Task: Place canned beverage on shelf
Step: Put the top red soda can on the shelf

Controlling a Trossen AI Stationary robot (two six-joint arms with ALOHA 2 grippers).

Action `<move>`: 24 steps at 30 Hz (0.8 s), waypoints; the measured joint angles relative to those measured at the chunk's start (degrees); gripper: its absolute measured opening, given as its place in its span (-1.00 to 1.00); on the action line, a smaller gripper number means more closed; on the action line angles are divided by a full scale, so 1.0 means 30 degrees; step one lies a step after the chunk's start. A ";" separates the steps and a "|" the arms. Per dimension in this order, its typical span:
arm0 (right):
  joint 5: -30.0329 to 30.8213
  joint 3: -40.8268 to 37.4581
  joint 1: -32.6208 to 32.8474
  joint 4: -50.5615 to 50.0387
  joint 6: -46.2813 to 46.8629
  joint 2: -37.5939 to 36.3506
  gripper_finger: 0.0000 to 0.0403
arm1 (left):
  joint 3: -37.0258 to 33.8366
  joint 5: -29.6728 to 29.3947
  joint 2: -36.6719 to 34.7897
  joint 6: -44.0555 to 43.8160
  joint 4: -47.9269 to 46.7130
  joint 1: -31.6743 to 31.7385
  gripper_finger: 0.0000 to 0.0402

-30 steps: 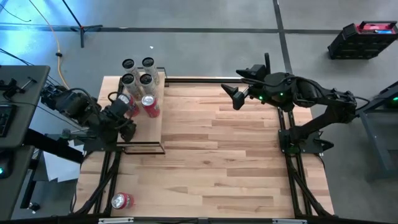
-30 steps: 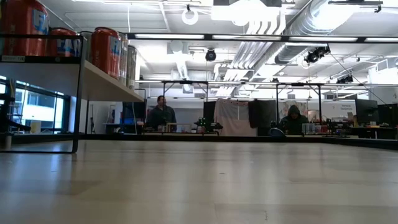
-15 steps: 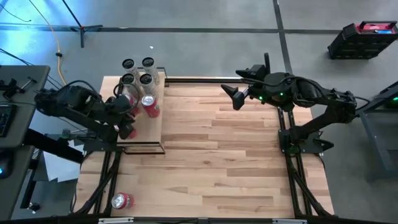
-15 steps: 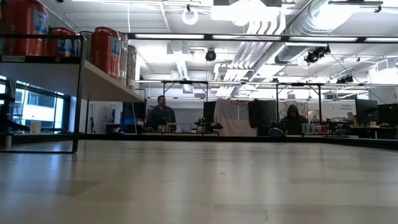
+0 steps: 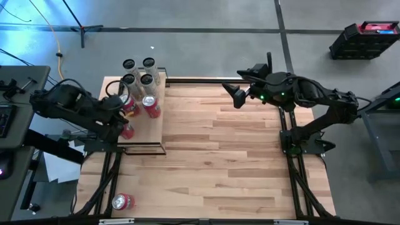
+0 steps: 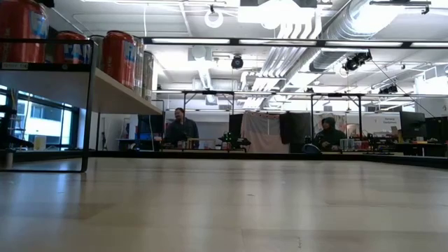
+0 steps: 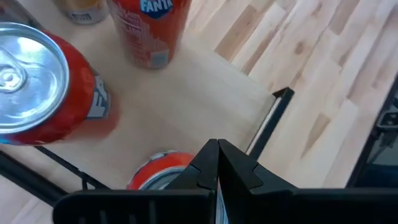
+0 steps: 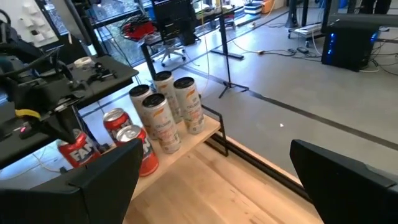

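Observation:
The shelf (image 5: 153, 125), a pale-wood board in a thin black frame, stands at the table's far left. Several pale cans (image 5: 139, 72) stand at its far end. Three red cans stand nearer: one (image 5: 150, 105), one (image 5: 127, 103) and the nearest (image 5: 127, 130). Another red can (image 5: 122, 201) stands on the table at the near left. My left gripper (image 5: 119, 115) is shut and empty, just left of and above the nearest red can (image 7: 163, 172). My right gripper (image 5: 237, 95) hangs open and empty over the table's far edge.
The low view shows the shelf board (image 6: 112, 87) raised on its frame, with the cans (image 6: 119, 56) on top. The shelf's near right corner (image 7: 283, 94) shows in the left wrist view. The wooden tabletop (image 5: 225, 156) spreads between the arms. People sit in the room beyond.
My left gripper has shifted slightly toward the table's left edge. The nearest red can, covered by the gripper a second ago, now stands partly in view on the shelf.

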 joint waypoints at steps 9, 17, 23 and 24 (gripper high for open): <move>0.0353 0.0000 -0.0007 0.0018 -0.0007 0.0000 0.95 | 0.0699 0.0362 0.0038 0.0285 0.1356 -0.0005 -1.00; 0.0404 0.0000 -0.0007 -0.0074 -0.0261 0.0000 0.95 | 0.2158 0.1425 -0.0061 -0.0226 0.0155 -0.0005 -1.00; 0.0394 0.0000 -0.0007 -0.0547 -0.0346 0.0015 0.95 | 0.1074 0.2320 -0.0204 -0.0281 0.0135 -0.0005 -1.00; 0.0395 0.0000 -0.0005 -0.0582 -0.0222 0.0015 0.95 | 0.0798 0.2661 -0.0185 -0.0262 0.0143 -0.0005 -1.00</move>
